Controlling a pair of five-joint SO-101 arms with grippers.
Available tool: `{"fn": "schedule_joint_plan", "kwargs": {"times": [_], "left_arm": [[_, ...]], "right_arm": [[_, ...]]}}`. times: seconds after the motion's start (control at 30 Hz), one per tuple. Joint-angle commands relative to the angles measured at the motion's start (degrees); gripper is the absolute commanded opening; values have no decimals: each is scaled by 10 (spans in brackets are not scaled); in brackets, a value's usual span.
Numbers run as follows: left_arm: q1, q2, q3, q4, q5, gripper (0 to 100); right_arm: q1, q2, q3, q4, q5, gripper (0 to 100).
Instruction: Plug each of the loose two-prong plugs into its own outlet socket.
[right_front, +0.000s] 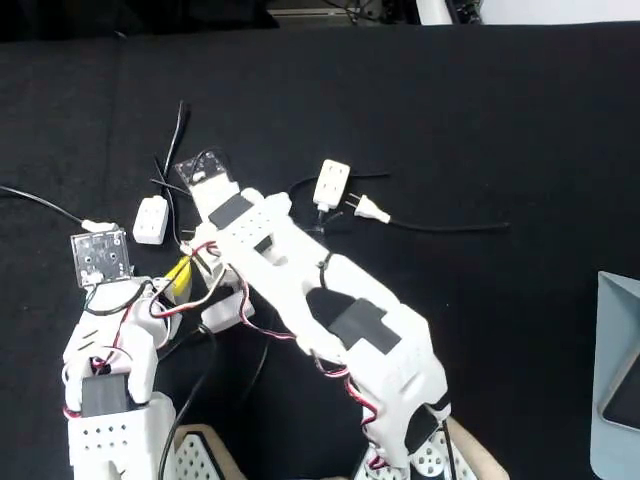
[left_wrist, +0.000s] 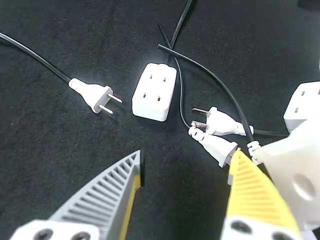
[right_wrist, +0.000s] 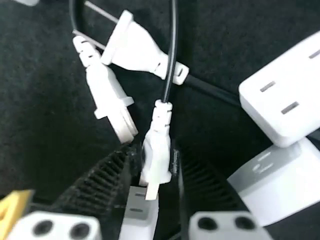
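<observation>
You are looking at a black table (right_front: 500, 130). A white outlet block (right_front: 150, 219) is lying toward nine o'clock and a second outlet block (right_front: 331, 184) toward twelve. A loose two-prong plug (right_front: 370, 208) is resting at the second block's four o'clock, and a grey tray (right_front: 615, 380) is sitting toward four.

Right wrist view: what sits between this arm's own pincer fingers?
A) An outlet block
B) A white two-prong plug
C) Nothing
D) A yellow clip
B: a white plug is clamped in the right pincer, with its black cord leading away from it.
</observation>
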Motion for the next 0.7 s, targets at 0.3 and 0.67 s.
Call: {"fn": "schedule_joint_plan", "kwargs": {"times": [0.3, 0.67], "left_arm": [[-2, -5, -6, -13, 5, 279], [-2, -5, -6, -13, 5, 279]], "right_arm": [[-7, -5, -18, 4, -21, 106], [-9, -5, -48, 36, -33, 103]]}}
